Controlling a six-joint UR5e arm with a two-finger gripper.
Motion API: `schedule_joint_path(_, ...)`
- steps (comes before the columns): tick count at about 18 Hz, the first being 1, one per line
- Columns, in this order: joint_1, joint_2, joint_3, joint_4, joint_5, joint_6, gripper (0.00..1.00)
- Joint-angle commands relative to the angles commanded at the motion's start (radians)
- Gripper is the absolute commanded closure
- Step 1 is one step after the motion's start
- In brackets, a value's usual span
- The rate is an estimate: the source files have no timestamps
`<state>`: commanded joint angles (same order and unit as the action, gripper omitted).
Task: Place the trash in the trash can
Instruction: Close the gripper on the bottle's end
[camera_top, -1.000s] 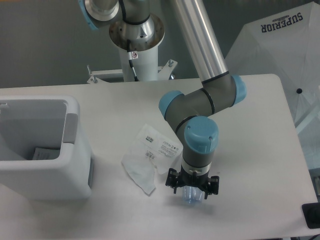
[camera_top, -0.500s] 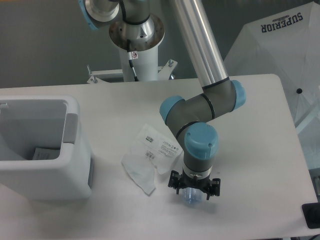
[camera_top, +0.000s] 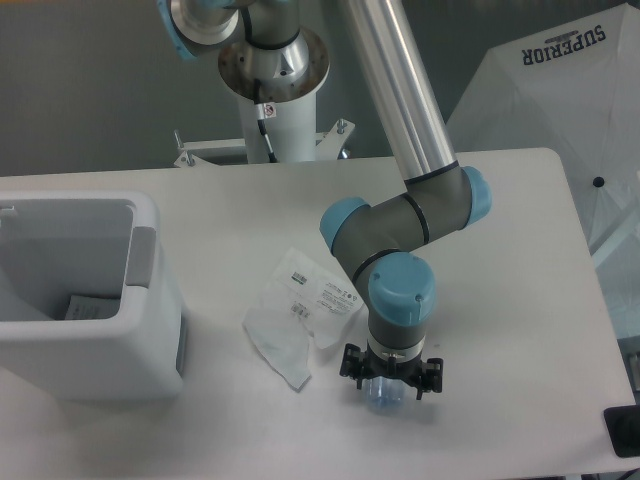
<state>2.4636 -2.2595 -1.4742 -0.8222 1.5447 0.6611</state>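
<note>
The trash can (camera_top: 100, 355), a white boxy bin with a grey side panel, stands at the table's left edge. A wrinkly clear plastic bag (camera_top: 300, 315) with a white printed label lies flat mid-table. To its right my gripper (camera_top: 388, 388) points straight down over the clear plastic bottle (camera_top: 383, 398). Only the bottle's bluish clear end shows below the wrist. The black gripper body brackets the bottle on both sides. My fingers are open on both sides of the bottle's top, not gripping it.
A white label or slip (camera_top: 85, 307) lies inside the trash can. The robot's base column (camera_top: 280, 120) stands behind the table's far edge. A white "SUPERIOR" panel (camera_top: 560, 90) stands at the right, and a dark object (camera_top: 622, 430) sits at the lower right corner.
The wrist and gripper have sunk a little lower over the bottle and edged slightly right. The bag and trash can have not moved.
</note>
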Motion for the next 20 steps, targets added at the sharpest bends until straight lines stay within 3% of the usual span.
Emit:
schedule_joint_path(3,-0.002,0.000,-0.002,0.000,0.008,-0.003,0.01)
schedule_joint_path(10,-0.011,0.002,-0.005,0.000,0.014,-0.005,0.18)
schedule_joint_path(20,-0.012,0.000,-0.006,0.002,0.018,-0.003,0.18)
